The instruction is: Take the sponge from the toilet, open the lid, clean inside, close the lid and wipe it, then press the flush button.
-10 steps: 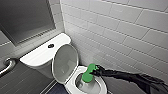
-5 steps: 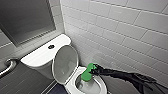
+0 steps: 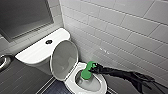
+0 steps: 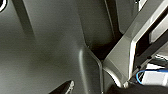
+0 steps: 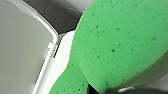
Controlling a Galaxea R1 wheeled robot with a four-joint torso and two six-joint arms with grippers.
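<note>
The white toilet [image 3: 100, 80] stands in the corner with its lid [image 3: 63, 58] raised against the tank [image 3: 35, 52]. The round dark flush button [image 3: 48, 41] sits in the middle of the tank top. My right gripper [image 3: 94, 67] reaches in from the right on a black arm and is shut on the bright green sponge [image 3: 87, 71]. The sponge hangs down into the bowl at its far side. In the right wrist view the sponge [image 5: 120, 42] looms large beside the lid [image 5: 22, 45] and the seat rim [image 5: 60, 62]. The left wrist view faces grey surfaces, with nothing held there.
A white tiled wall [image 3: 125, 32] runs close along the toilet's right side. Dark floor tiles [image 3: 22, 77] lie to the left and in front. A grey panel [image 3: 22, 17] hangs above the tank, and a metal fitting [image 3: 3, 61] shows at the left edge.
</note>
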